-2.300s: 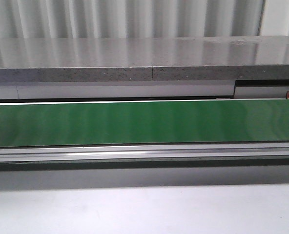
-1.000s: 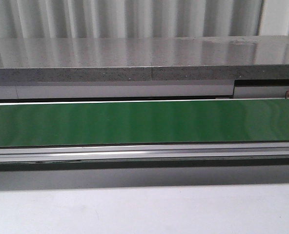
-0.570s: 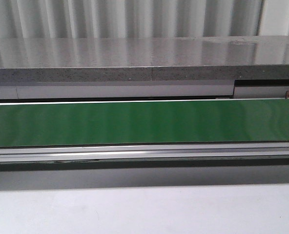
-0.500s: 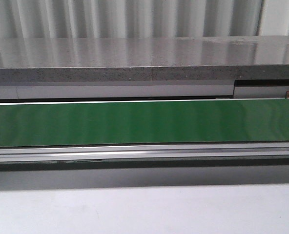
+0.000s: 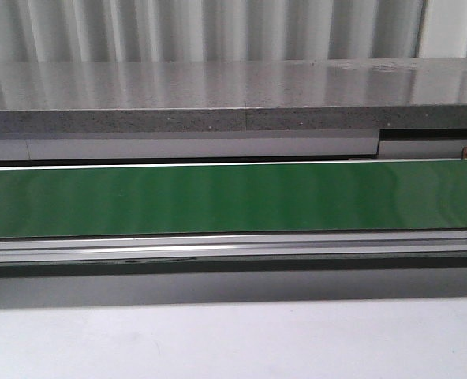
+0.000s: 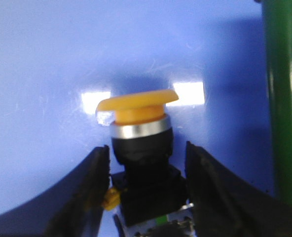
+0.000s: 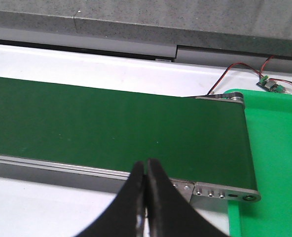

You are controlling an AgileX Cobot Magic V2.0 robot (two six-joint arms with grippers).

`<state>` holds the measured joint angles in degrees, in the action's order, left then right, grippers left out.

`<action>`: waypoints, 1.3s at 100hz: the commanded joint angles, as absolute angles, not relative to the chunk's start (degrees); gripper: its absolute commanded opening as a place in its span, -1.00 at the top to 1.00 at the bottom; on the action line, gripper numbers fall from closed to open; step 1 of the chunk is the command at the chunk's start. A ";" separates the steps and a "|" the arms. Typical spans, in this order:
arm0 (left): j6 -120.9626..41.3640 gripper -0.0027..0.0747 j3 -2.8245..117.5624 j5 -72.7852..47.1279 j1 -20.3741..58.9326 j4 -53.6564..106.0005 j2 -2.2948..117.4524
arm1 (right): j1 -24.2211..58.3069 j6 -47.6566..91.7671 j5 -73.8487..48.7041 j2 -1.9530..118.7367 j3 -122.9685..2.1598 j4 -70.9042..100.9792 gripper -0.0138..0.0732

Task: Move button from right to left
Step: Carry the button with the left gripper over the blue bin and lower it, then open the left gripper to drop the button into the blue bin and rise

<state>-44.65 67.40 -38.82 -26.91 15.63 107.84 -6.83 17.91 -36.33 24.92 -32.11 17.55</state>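
Observation:
The button (image 6: 138, 128) shows only in the left wrist view: a yellow-orange mushroom head, a silver ring, a black collar and a dark block below. My left gripper (image 6: 147, 163) has its two black fingers (image 6: 89, 192) on either side of the block, touching it, over a blue surface (image 6: 47, 59). My right gripper (image 7: 146, 175) is shut and empty, in front of the right end of the green conveyor belt (image 7: 111, 128). Neither gripper nor the button shows in the front view.
The green belt (image 5: 233, 197) runs across the front view with a grey ledge (image 5: 233, 118) behind it and a white table (image 5: 233, 339) in front. A green tray (image 7: 274, 148) and a small wired circuit board (image 7: 269, 84) lie past the belt's right end. A green strip (image 6: 284, 98) borders the blue surface.

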 commanded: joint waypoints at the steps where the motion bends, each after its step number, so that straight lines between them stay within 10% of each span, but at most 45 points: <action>1: -44.78 -0.16 69.12 -37.91 -26.99 17.22 105.32 | -6.73 18.21 -32.69 25.08 -33.48 18.03 0.84; 57: -44.78 -0.23 69.12 -34.93 -26.99 17.87 100.01 | -6.73 18.21 -32.69 25.08 -33.48 18.03 0.84; 130: -44.58 -0.20 61.84 -37.48 -14.27 30.27 60.05 | -6.73 18.21 -32.69 25.08 -33.48 18.03 0.84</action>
